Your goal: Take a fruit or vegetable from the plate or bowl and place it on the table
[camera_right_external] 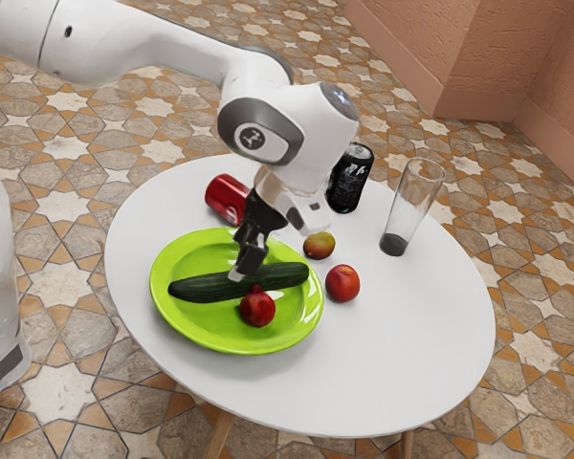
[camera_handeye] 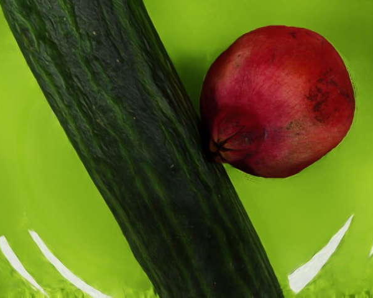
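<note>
A white robot arm (camera_right_external: 287, 124) reaches over a round white desk (camera_right_external: 402, 373), its black jaws lowered above a long dark-green cucumber (camera_right_external: 287, 276) on a lime-green plate (camera_right_external: 177, 320). Whether the jaws are open or closed cannot be told from where I stand (nor is it clear whether they touch the cucumber).

The cucumber lies across the plate, a red pomegranate (camera_right_external: 257, 309) close against its side; the wrist view shows the fruit's crown meeting the dark skin. Both pieces of produce, the candidates for the move to the desk, rest on the plate.

Outside its rim, on the desk itself, sit a green-and-orange mango (camera_right_external: 319, 246) and, near it, a red peach (camera_right_external: 342, 284). Behind the plate, a red can (camera_right_external: 229, 198) lies on its side, while a black can (camera_right_external: 350, 179) stands beyond the mango, toward the exterior view's right. A tall clear glass (camera_right_external: 412, 206) with a dark base stands near the black can. Patterned tiles (camera_right_external: 62, 387) cover the floor around the desk.
</note>
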{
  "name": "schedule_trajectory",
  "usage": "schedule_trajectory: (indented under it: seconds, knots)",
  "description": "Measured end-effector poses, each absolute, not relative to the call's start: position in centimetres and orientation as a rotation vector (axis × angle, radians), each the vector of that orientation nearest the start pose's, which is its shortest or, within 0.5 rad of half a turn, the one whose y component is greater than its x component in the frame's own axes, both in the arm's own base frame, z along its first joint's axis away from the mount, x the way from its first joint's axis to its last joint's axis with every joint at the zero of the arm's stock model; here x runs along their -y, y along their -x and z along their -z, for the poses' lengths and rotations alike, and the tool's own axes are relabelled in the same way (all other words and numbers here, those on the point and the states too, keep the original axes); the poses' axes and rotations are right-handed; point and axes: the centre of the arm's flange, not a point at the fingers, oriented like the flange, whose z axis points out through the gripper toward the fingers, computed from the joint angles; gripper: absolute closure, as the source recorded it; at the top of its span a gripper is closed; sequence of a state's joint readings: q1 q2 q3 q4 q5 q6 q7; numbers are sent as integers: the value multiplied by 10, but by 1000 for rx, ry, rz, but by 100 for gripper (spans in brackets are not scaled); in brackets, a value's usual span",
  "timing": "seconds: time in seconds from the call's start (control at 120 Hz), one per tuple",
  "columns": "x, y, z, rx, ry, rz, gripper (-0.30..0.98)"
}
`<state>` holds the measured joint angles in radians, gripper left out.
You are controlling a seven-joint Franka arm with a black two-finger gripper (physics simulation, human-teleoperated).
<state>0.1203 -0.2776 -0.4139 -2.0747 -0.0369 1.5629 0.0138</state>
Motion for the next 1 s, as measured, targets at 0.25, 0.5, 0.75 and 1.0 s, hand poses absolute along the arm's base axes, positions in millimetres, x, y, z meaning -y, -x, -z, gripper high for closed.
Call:
schedule_trajectory:
  seconds: [0.25, 0.5, 0.75, 1.0]
  knots:
    - [171, -369, -547, -435, 2934, -236, 2]
    - [155, -373, -521, -423, 2990, 40, 2]
    - [143, -390, -483, -367, 3010, 72, 2]
    - [125, -398, -457, -294, 3021, 33, 3]
